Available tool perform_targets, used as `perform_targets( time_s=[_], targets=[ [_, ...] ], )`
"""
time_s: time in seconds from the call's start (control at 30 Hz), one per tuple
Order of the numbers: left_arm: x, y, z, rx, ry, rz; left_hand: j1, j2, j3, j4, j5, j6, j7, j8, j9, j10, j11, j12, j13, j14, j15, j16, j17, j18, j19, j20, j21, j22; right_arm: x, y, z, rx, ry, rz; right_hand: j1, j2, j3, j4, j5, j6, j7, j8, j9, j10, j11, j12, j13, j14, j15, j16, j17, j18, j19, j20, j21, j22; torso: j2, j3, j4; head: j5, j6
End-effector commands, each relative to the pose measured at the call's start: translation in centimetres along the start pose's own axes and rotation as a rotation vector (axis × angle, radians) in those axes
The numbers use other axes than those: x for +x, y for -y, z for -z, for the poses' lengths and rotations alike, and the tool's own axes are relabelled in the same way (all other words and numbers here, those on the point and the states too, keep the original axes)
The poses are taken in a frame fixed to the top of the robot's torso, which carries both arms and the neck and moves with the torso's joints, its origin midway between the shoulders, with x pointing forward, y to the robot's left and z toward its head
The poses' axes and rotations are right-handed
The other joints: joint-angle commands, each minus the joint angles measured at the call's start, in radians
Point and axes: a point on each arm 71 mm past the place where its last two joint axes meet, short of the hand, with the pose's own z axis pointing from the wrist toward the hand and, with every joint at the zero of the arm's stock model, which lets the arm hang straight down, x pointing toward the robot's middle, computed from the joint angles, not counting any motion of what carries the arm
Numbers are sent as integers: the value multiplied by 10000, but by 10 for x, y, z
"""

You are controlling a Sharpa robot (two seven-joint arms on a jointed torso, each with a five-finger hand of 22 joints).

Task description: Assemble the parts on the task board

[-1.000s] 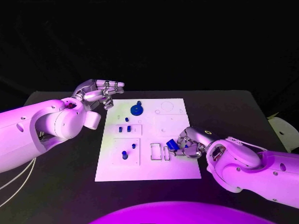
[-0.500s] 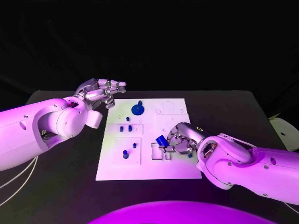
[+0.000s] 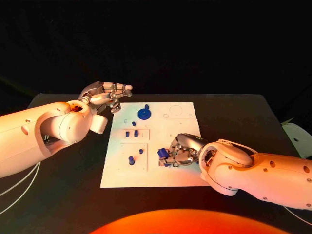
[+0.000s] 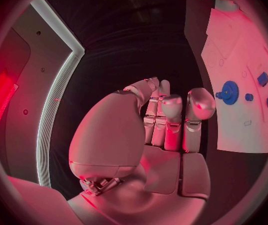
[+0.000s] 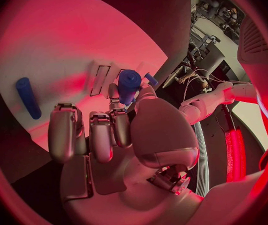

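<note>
The white task board lies in the middle of the black table. My right hand hovers low over its near middle and pinches a small blue part between thumb and a finger, just above two rectangular slots. The right wrist view shows that blue part at the fingertips and a blue peg standing on the board. A blue gear stands at the far left of the board, with small blue pieces nearer. My left hand hangs by the board's far left corner, fingers curled, holding nothing.
Two more blue pieces sit in a recess on the board's near left. A white object lies at the table's right edge. Cables trail off the left side. The left wrist view shows the gear beyond my left hand.
My right hand has carried the blue part leftward, from just right of the slots to above them. The left hand has stayed where it was.
</note>
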Motion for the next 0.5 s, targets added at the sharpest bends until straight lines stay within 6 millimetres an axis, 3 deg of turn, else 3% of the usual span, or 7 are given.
perform_targets(
  time_s=[0.03, 0.23, 0.4, 0.5],
  targets=[
    [3, 1, 0, 47, -217, 96, -82, -30, -6, 31, 23, 22, -56, 40, -10, -58, -29, 63, 13, -52, 51, 24, -11, 204, 4, 26, -40, -9, 4, 0, -1, 70, -539, 239, -113, 18, -61, 8, -66, 104, -74, -27, 20, -41, -18, -83, 800, 931, -50, 17, 2113, -136, 285, -60, -33, 1958, 1, 4, 2, 5, -3],
    [3, 1, 0, 48, -253, 104, -82, -30, -6, 31, 23, 22, -56, 40, -10, -58, -29, 63, 13, -52, 51, 24, -11, 204, 4, 26, -40, -9, 4, -1, -1, 97, -399, 342, -362, 73, -246, 5, -215, 212, -124, 26, 120, 16, -55, -39, 871, 929, -80, 13, 2106, -132, 283, -82, -61, 1963, -1, 3, 3, 11, 1],
    [3, 1, 0, 47, -287, 111, -82, -30, -6, 31, 23, 22, -56, 40, -10, -58, -29, 63, 13, -52, 51, 24, -11, 204, 4, 26, -40, -9, 1, -1, -1, 130, 18, 600, -961, 52, -621, 9, -1446, 239, -139, 54, 247, 24, -72, -69, 875, 928, -98, 11, 2104, -131, 284, -106, -91, 1973, 0, -5, 12, -6, 3],
    [3, 1, 0, 44, -297, 113, -81, -35, -8, 29, 23, 22, -57, 44, -10, -70, -29, 63, 13, -59, 50, 20, -22, 206, 1, 26, -47, -13, 0, 0, -1, 153, 143, 706, -1212, 3, -727, 17, -1799, 235, -138, 58, 300, 27, -70, -81, 878, 931, -98, 14, 2114, -133, 290, -108, -89, 1980, -2, -3, 10, -5, 4]
  ],
)
